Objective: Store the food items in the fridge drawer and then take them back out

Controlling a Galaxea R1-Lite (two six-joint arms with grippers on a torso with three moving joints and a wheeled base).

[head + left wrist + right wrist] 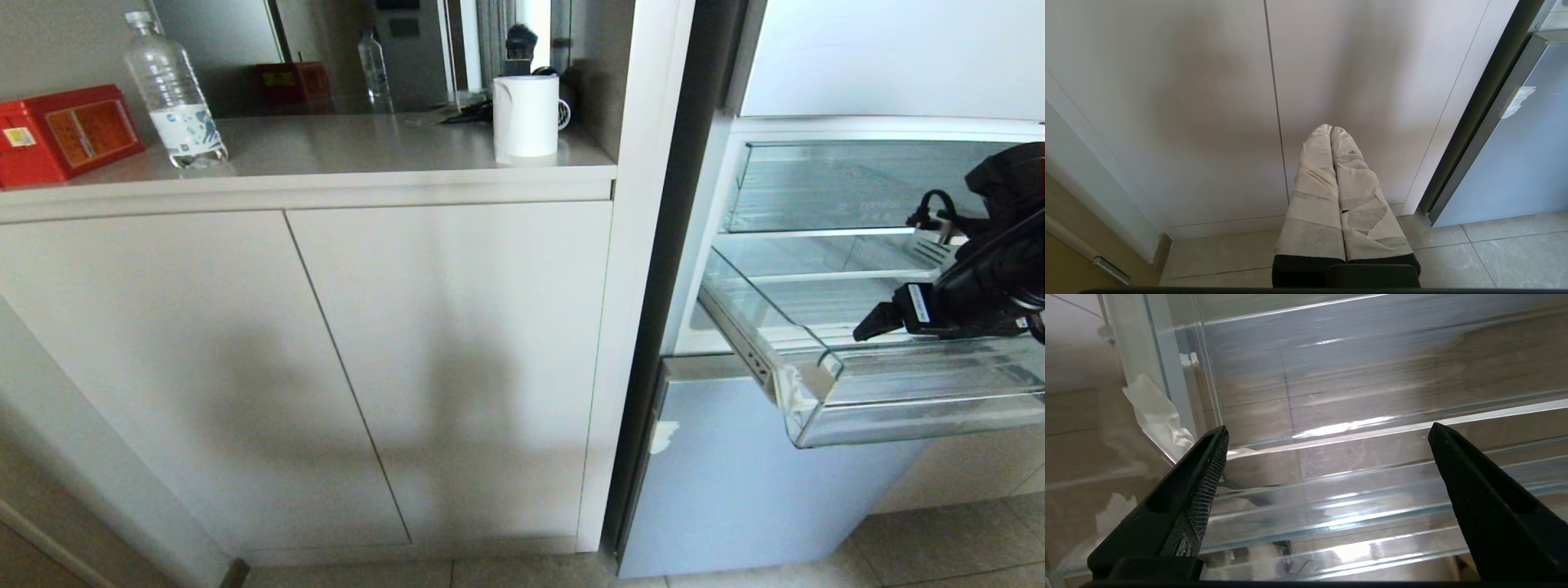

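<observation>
Countertop (326, 155) — bottle (173, 94), red box (65, 132), mug (527, 116).

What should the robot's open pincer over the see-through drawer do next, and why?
Probably lift out and go find the food. The right pincer hangs open and empty over the pulled-out fridge drawer, and no food shows inside it. The left pincer rests shut by the cupboard.

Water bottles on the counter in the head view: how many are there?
1: a clear plastic water bottle stands beside the red box. The second bottle behind appears to be its mirror reflection.
</observation>
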